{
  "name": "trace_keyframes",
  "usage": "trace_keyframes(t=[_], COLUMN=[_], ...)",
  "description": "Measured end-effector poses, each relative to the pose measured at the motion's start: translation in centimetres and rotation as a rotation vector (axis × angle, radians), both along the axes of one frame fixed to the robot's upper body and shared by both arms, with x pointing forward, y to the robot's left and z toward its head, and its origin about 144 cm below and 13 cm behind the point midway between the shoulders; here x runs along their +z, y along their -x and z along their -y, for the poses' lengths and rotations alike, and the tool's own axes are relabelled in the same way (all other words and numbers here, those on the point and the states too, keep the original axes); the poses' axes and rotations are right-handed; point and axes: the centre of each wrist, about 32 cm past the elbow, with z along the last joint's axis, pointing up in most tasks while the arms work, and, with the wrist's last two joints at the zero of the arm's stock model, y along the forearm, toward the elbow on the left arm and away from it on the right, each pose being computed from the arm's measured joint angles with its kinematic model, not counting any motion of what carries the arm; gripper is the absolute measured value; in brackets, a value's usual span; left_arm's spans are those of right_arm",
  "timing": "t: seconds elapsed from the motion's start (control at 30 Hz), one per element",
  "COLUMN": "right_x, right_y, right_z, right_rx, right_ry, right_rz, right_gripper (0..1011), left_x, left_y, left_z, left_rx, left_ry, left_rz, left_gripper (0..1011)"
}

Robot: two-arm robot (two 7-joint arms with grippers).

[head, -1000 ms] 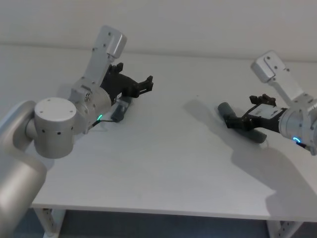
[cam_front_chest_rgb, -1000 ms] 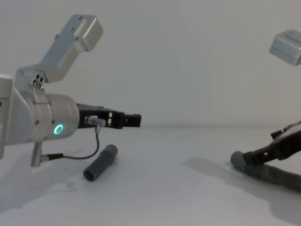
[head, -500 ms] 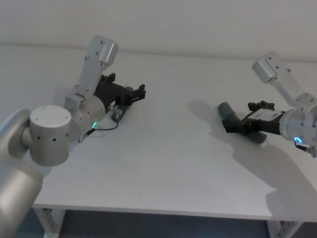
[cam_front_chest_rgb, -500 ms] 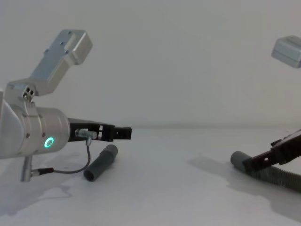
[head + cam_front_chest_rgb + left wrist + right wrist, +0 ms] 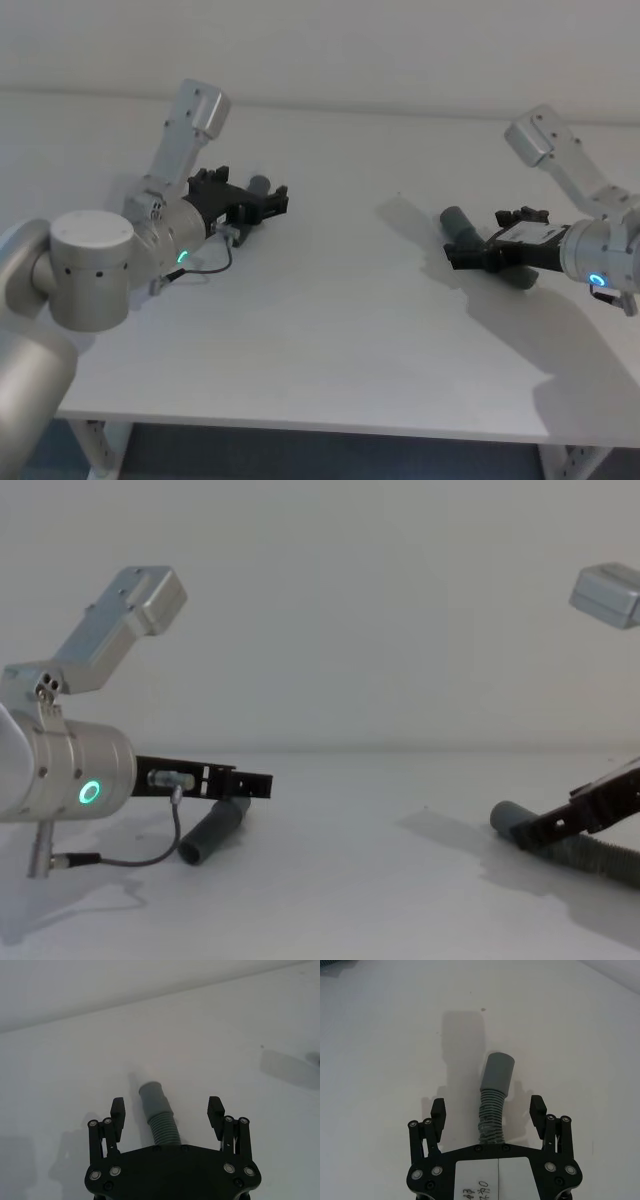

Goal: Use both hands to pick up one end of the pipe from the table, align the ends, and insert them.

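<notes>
Lower than a second ago, the left arm's black clamp gripper [image 5: 166, 1106] has sunk from above the short dark grey plastic tube [image 5: 213, 830] to its level. Its jaws are spread wide on either side of the tube without touching it. That tube lies on the matte white tabletop [image 5: 330, 330] at the left. From the chest its open round mouth [image 5: 190, 855] faces the camera, while the left wrist view shows a smooth end followed by fine ribs that vanish under the gripper's body. From the head, the gripper hides the tube's middle.

The right arm's black clamp gripper [image 5: 488, 1106] is likewise wide open. It straddles the long dark grey ribbed flexible hose [image 5: 491, 1117] just behind its smooth cylindrical cuff [image 5: 498, 1072], on the tabletop's right. The hose's remaining length is cut off at the chest view's right edge. Whether either gripper's fingers touch the tabletop cannot be told.
</notes>
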Motion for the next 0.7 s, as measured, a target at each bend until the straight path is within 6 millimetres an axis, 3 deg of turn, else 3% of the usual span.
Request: trace_keyframes(t=[0.7], right_x=[-0.6], right_y=[-0.5], right_z=[-0.4], right_rx=[0.016], right_ry=[0.004], right_rz=[-0.035], right_gripper=[1001], left_x=[0.9], left_y=[-1.0], left_z=[-1.3], left_rx=[-0.027], left_ry=[-0.056], left_rz=[-0.100], left_gripper=[1002])
